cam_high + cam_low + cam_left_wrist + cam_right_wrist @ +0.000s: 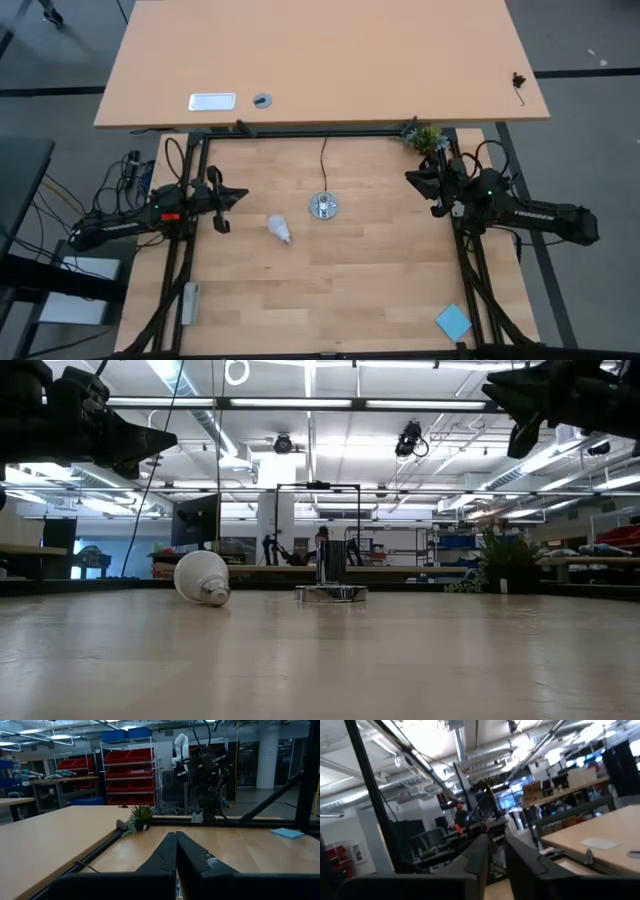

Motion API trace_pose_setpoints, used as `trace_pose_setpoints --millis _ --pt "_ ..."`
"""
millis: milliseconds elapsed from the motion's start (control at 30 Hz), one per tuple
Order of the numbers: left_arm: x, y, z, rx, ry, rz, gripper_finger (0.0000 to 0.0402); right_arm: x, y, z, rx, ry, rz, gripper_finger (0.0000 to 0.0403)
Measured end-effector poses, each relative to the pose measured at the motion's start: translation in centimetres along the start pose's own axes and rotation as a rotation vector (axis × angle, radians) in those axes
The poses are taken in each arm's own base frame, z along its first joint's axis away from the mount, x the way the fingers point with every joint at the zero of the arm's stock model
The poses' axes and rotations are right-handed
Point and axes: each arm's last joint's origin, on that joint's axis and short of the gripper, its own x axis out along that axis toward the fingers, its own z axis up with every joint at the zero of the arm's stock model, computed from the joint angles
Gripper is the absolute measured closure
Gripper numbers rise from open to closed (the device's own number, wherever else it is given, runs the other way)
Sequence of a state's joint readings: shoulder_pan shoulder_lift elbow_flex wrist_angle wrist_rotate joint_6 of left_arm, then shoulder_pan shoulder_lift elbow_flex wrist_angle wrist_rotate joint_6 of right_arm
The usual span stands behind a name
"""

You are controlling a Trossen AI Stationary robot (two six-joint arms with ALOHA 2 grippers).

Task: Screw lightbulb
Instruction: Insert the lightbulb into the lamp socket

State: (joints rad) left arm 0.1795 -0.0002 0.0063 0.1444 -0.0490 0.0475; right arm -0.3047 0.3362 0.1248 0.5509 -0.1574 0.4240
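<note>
So the lightbulb (pixel 279 229) is lying on its side mid-bench, just left of the socket base (pixel 323 207); left gripper (pixel 240 196) fingers pressed together at the left edge; right gripper (pixel 412 177) slightly spread near the right edge.

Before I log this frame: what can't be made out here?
- Socket thread: too small in high view, edge-on in low view.
- Lightbulb screw end: tiny from above; low view shows it end-on.
- Both wrist views: neither shows bulb or socket.
- Blue pad: unidentifiable.

A robotics lab: red storage shelving (pixel 129 775) (plus strip-lit ceiling (pixel 310 405)), a white robot arm (pixel 180 750).
</note>
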Motion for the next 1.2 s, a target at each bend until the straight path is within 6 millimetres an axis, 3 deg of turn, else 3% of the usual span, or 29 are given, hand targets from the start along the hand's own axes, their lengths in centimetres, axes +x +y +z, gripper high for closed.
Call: trace_pose_setpoints --millis 300,833,1000,1200 --pt "0.0 0.0 0.0 0.000 0.000 0.000 0.0396 3.4 0.9 0.1 0.094 0.179 -0.023 0.0267" --pt "0.0 0.0 0.0 0.000 0.000 0.000 0.0396 11.8 3.9 1.1 0.258 0.516 -0.168 0.0270" --pt "0.0 0.0 0.0 0.000 0.000 0.000 0.0396 14.0 4.2 0.9 0.296 0.650 -0.239 0.0270" --pt "0.0 0.0 0.0 0.000 -0.001 0.000 0.0396 16.8 4.3 0.5 0.349 0.691 -0.257 0.0270"
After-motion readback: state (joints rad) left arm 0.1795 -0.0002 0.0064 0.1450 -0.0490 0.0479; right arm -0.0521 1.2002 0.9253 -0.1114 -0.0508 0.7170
